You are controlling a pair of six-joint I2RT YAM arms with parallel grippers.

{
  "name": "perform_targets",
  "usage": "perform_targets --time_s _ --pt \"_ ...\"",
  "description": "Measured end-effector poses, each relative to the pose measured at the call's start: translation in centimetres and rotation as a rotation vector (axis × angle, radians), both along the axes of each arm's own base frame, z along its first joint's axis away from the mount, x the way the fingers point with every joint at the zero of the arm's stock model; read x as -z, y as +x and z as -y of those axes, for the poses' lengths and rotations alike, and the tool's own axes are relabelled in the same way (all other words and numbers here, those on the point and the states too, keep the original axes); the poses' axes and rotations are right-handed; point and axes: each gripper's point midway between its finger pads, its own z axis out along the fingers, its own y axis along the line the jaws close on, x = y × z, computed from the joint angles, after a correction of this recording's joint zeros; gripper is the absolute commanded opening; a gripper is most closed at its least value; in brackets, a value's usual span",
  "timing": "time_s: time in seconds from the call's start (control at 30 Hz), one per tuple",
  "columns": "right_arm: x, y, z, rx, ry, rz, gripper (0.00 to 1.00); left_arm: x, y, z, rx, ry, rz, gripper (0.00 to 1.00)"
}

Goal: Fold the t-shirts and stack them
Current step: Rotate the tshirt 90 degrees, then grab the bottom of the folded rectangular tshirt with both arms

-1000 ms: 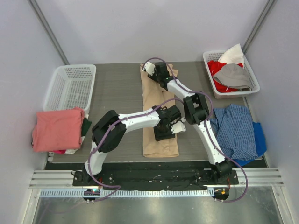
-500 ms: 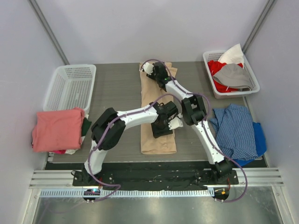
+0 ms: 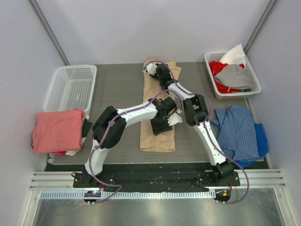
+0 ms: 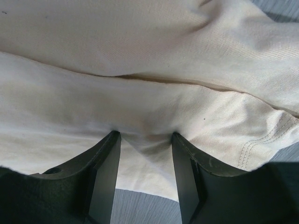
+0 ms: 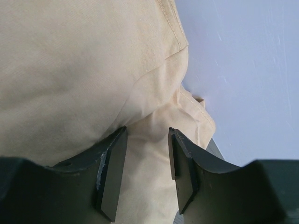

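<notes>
A tan t-shirt [image 3: 157, 139], folded into a long narrow strip, lies down the middle of the table. My left gripper [image 3: 162, 123] presses on its near half. In the left wrist view, that gripper [image 4: 145, 135] has a pucker of the tan cloth [image 4: 149, 93] caught between its fingertips, near a hemmed edge. My right gripper [image 3: 157, 71] is at the strip's far end. Tan cloth [image 5: 74, 65] is bunched the same way in the right gripper [image 5: 147, 131]. A salmon-pink t-shirt [image 3: 59, 131] lies folded on a small pile at the left edge.
An empty white basket [image 3: 70, 87] stands at the back left. Another basket [image 3: 254, 77] at the back right holds red, grey and white clothes. A blue checked shirt [image 3: 237, 132] lies crumpled on the right, beside the right arm.
My left gripper has moved away from the bases and slightly left. The tan t-shirt slid with it, so its far end now lies closer to the back wall.
</notes>
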Motion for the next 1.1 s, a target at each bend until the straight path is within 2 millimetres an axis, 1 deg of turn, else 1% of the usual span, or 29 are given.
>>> perform_targets --time_s 0.27,0.33,0.4,0.5,0.77,0.83,0.9,0.93,1.0,1.07,1.1 --pt "-0.3 0.2 0.5 0.026 -0.002 0.037 0.54 0.0 0.1 0.0 -0.002 0.0 0.0 0.53" --pt "-0.4 0.2 0.6 0.032 -0.002 0.043 0.59 -0.1 0.1 0.0 -0.002 0.0 0.001 0.53" --pt "-0.6 0.3 0.7 0.041 -0.005 0.052 0.67 -0.1 0.1 0.0 -0.002 0.0 0.001 0.53" --pt "-1.2 0.5 1.1 0.06 -0.01 0.078 0.74 -0.1 0.2 -0.1 -0.005 0.003 0.006 0.53" --pt "-2.0 0.7 1.8 0.097 -0.018 0.112 0.78 -0.7 0.7 -0.2 -0.014 0.004 0.04 0.58" --pt "-2.0 0.5 2.0 0.103 -0.02 0.109 0.79 -1.4 0.9 -0.2 -0.019 -0.006 0.055 0.6" --pt "-2.2 0.1 2.2 0.11 -0.019 0.101 0.8 -2.6 1.3 0.2 -0.024 -0.038 0.083 0.62" --pt "-2.3 -0.2 2.4 0.111 -0.023 0.091 0.8 -3.4 1.5 0.5 -0.028 -0.059 0.099 0.66" --pt "-3.0 -0.6 2.6 0.117 -0.019 0.088 0.81 -5.3 1.8 0.8 -0.039 -0.101 0.133 0.67" --pt "-4.0 -1.2 3.0 0.125 -0.015 0.085 0.83 -7.3 2.0 1.1 -0.046 -0.146 0.168 0.68" --pt "-4.8 -1.4 3.1 0.13 -0.009 0.092 0.83 -8.3 2.1 1.1 -0.049 -0.164 0.188 0.68"
